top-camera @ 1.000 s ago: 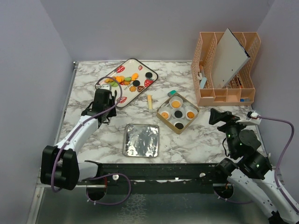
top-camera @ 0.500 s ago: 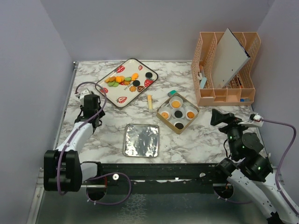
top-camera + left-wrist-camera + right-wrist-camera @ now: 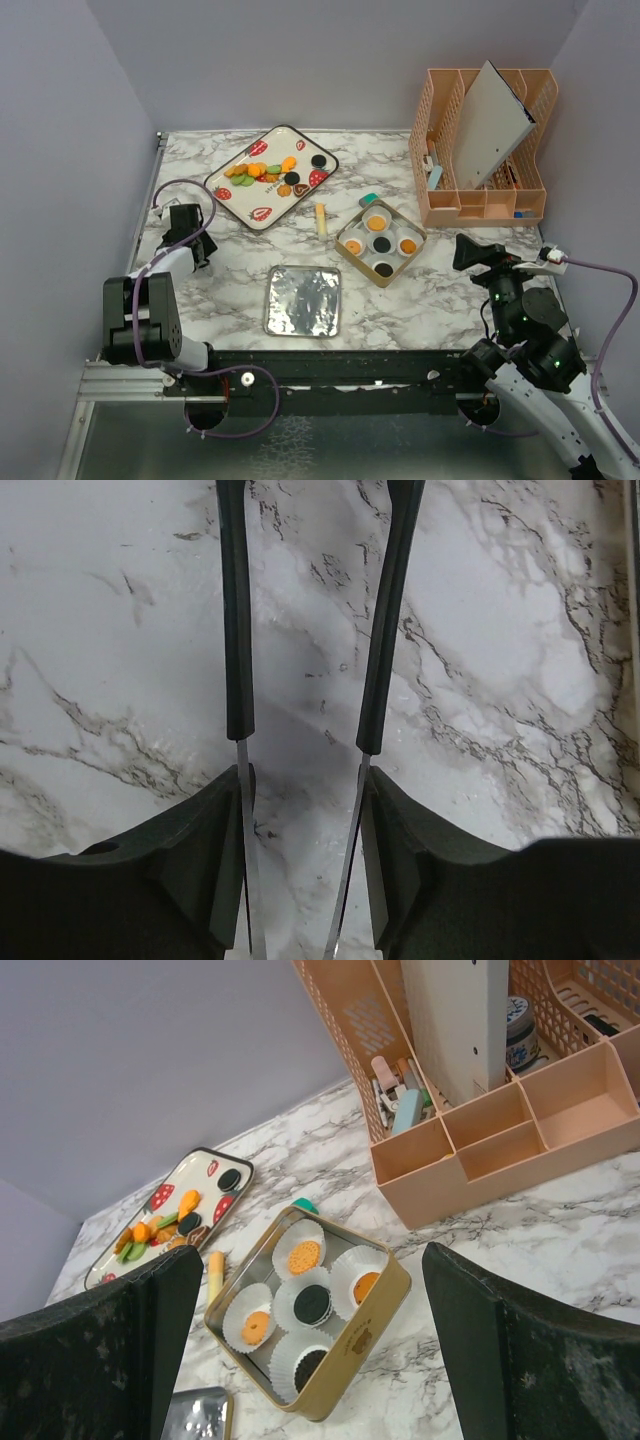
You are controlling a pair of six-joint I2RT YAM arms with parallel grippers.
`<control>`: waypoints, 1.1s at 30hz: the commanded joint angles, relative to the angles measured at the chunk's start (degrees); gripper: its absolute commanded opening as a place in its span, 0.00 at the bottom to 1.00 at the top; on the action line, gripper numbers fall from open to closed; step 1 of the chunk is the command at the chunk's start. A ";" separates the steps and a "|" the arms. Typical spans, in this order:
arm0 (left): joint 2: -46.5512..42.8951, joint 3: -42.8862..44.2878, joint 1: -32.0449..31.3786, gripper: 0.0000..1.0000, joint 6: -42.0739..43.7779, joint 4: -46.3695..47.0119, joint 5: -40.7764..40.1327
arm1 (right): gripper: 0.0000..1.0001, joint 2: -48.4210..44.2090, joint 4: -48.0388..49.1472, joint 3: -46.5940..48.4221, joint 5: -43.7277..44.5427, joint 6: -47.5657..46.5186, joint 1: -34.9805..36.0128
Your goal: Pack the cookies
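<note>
Judging from how things lie, the packing is partly done. The gold tin (image 3: 380,243), just toward 3 o'clock of the table's middle, holds five white paper cups (image 3: 312,1303), and each cup shows one cookie: orange ones at the tin's 12, 9 and 3 o'clock, black ones at the centre and at 6 o'clock. The other cookies (image 3: 265,172), a dozen or so in orange, green, black and brown, lie bunched on the strawberry-print tray (image 3: 250,213) at 11 o'clock on the table, well apart from the tin. Whether more are meant to go into those cups I cannot tell, but every cup seems to have room on top. The silver lid (image 3: 304,300) lies flat at 6 o'clock, just beside the tin and not on it, so closing up looks like the last step, not yet done. A small yellow stick (image 3: 321,218) lies between tray and tin. The left gripper (image 3: 311,600) hangs low over bare marble at the 9 o'clock edge, jaws apart with a pair of tongs between them. The right gripper (image 3: 468,250) sits at 4 o'clock, facing the tin, jaws spread wide and empty.
</note>
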 commanded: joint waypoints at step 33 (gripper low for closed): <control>-14.81 7.33 1.01 0.99 -1.14 -10.69 18.74 | 1.00 32.95 -0.22 13.81 -23.60 -8.99 -0.36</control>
